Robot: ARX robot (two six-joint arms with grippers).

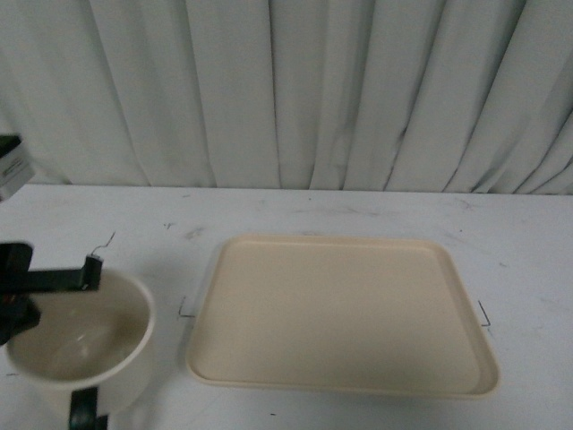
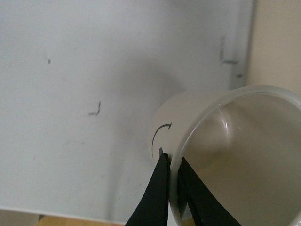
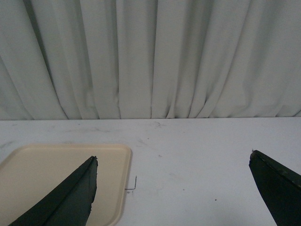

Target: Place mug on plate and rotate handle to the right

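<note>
The white mug (image 1: 85,345) is at the near left of the table, just left of the beige plate (image 1: 340,313), open side up. My left gripper (image 1: 92,271) reaches in from the left and is shut on the mug's left rim. In the left wrist view one black finger (image 2: 157,193) is outside the mug's wall (image 2: 188,117) and the other is inside. A black face mark (image 2: 161,133) shows on that wall. A black piece (image 1: 85,408) at the mug's near side looks like the handle. My right gripper (image 3: 171,188) is open and empty over bare table beside the plate's corner (image 3: 47,174).
A white pleated curtain (image 1: 286,90) hangs behind the white table (image 1: 358,210). Small black corner marks (image 1: 183,309) lie on the table at the plate's left and right sides. The plate's edge (image 2: 277,42) also shows in the left wrist view.
</note>
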